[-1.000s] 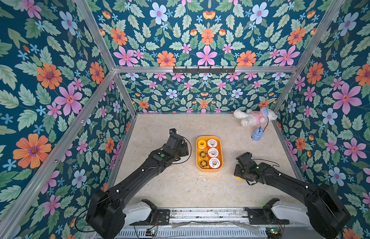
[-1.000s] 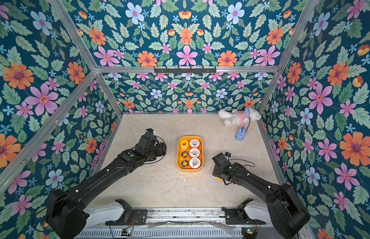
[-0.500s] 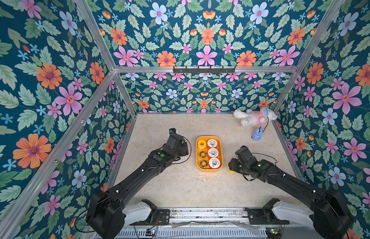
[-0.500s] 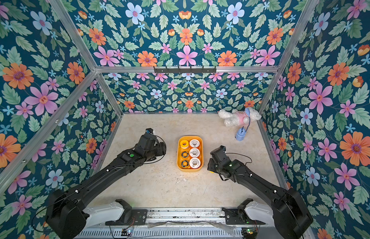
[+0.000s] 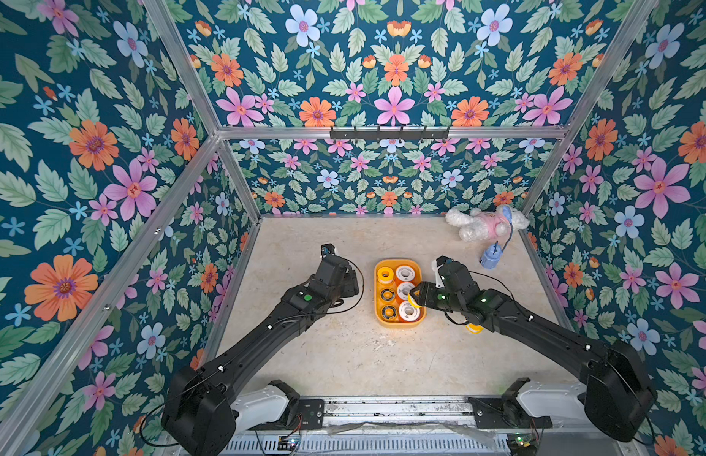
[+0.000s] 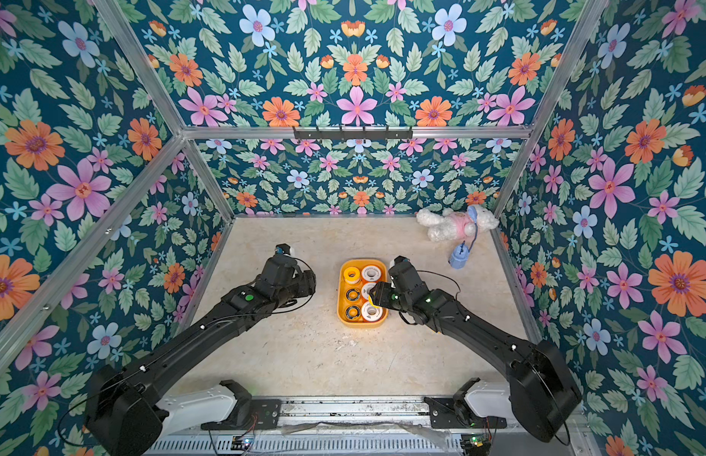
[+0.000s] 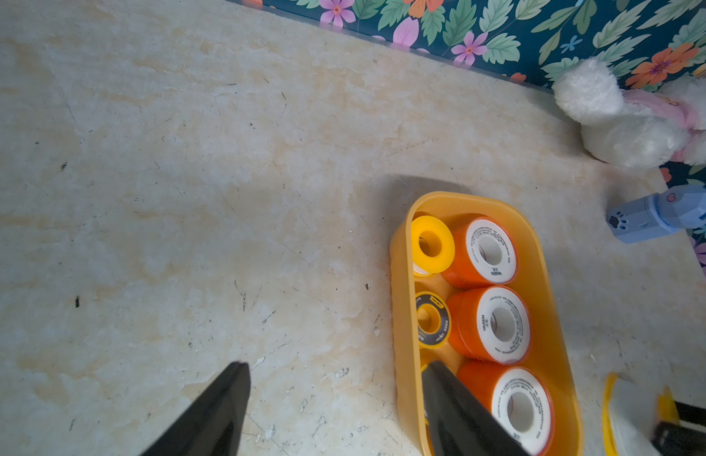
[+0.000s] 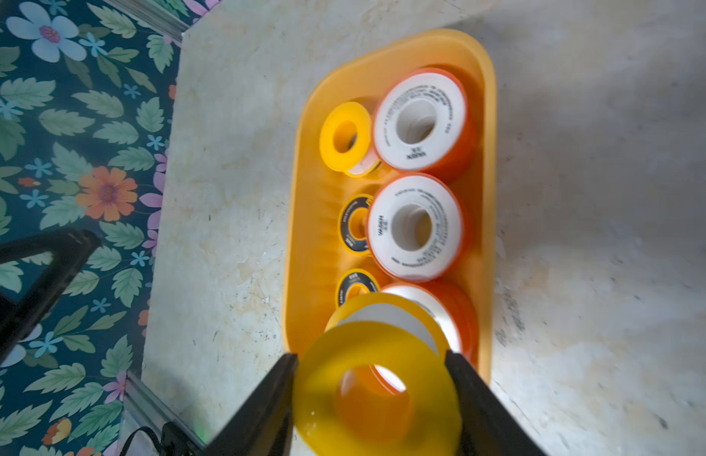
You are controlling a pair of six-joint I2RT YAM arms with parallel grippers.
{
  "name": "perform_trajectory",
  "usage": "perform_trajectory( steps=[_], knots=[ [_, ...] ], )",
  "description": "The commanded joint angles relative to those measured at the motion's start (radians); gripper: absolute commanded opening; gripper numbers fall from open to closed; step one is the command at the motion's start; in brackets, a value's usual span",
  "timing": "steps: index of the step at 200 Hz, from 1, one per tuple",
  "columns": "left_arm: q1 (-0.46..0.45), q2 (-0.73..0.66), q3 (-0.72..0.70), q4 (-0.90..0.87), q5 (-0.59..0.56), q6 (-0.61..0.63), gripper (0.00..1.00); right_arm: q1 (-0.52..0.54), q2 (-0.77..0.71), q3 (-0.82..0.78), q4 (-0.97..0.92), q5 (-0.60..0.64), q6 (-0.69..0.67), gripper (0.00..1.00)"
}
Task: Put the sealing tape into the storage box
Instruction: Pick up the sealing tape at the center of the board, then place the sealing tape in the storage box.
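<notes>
Yellow sealing tape spool [image 8: 383,351]: gripped across its rim by right gripper [image 8: 371,361], above near end of storage box [image 8: 487,158]. Box holds three white-faced orange spools [image 8: 416,227], one plain yellow spool [image 8: 345,118] and two black-faced spools [image 8: 349,221]. Left gripper [image 7: 335,375]: jaws wide, empty, beside box. Far corner: plush toy [image 5: 481,225].

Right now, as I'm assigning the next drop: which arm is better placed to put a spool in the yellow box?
Right. The right gripper is shut on a yellow spool at the edge of the storage box; the left gripper stands open and empty beside it.
</notes>
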Motion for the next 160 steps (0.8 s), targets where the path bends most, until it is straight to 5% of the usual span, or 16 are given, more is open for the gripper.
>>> perform_trajectory(
  steps=[1,160],
  knots=[
    [0.000,-0.001,-0.002,0.005,-0.001,-0.006,0.75,0.014,0.067,0.065,0.051,-0.036,-0.039,0.60],
    [0.001,-0.004,-0.011,0.007,0.001,-0.008,0.75,0.094,0.470,0.392,-0.112,0.071,-0.129,0.61]
  ],
)
